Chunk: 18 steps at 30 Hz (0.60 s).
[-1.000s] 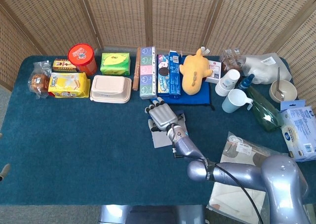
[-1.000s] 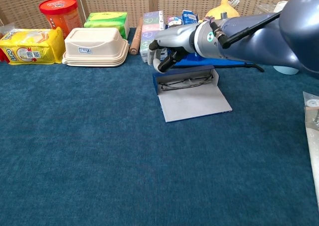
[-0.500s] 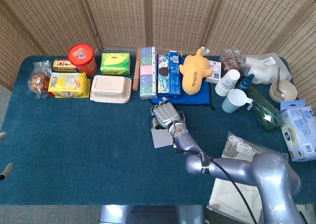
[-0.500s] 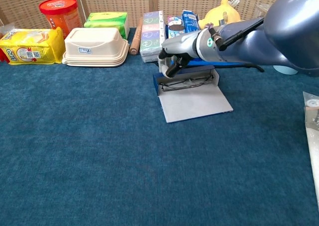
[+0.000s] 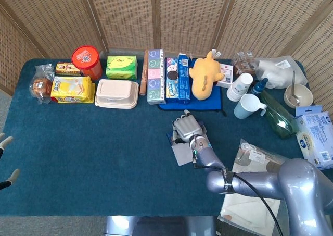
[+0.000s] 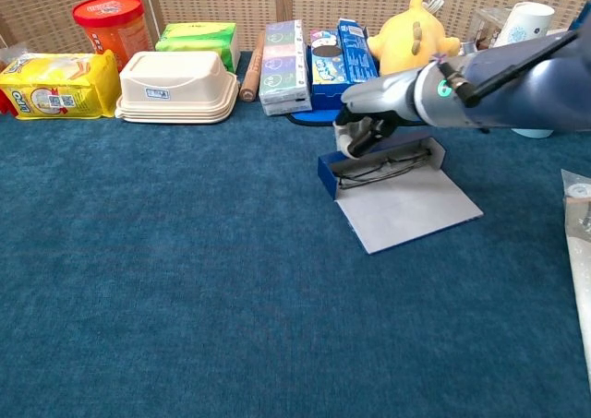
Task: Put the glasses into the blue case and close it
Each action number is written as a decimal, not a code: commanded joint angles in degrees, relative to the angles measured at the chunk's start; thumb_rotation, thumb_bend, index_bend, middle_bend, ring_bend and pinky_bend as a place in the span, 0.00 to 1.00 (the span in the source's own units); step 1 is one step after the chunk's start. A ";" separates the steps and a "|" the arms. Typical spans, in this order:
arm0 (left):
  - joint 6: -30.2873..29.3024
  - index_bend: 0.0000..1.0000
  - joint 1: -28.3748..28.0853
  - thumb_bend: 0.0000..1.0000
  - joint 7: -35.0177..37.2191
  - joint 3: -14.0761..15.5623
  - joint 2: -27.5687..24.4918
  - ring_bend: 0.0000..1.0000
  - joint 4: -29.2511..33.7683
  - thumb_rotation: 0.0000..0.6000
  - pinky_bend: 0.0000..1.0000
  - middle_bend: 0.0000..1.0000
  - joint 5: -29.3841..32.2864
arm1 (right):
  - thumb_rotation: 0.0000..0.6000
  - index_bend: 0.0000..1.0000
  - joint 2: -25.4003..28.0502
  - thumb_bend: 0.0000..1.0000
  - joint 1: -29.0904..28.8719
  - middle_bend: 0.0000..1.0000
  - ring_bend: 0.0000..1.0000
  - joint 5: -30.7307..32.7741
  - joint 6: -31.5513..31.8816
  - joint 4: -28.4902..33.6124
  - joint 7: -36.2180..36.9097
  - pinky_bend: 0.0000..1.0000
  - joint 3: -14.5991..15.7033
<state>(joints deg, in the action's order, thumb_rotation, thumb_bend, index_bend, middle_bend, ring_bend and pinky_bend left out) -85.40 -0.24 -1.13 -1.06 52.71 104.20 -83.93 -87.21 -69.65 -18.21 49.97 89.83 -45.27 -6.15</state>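
Head view looks down on the right hand [image 5: 187, 127], which covers most of the blue case [image 5: 179, 152]; only the pale lid flap shows, so the glasses are hidden. At the left edge, fingertips of the left hand [image 5: 5, 158] poke in, apart and holding nothing.

Chest view shows the blue case [image 6: 397, 192] open on the table [image 6: 185, 280], the glasses [image 6: 383, 167] lying inside. The right hand [image 6: 365, 132] rests its curled fingers on the case's back edge; whether it grips I cannot tell. No label reads clearly.
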 commanded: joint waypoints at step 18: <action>0.28 0.09 -0.77 0.28 -1.67 0.23 0.42 0.00 1.58 1.00 0.00 0.06 -0.88 | 0.36 0.35 7.38 0.61 8.95 0.32 0.20 -9.36 11.51 14.26 4.87 0.07 4.01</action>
<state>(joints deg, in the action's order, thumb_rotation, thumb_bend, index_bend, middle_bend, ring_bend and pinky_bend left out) -85.08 -1.01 -2.76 -0.83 53.15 105.75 -84.79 -80.18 -61.54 -25.31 60.55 103.20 -41.24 -1.95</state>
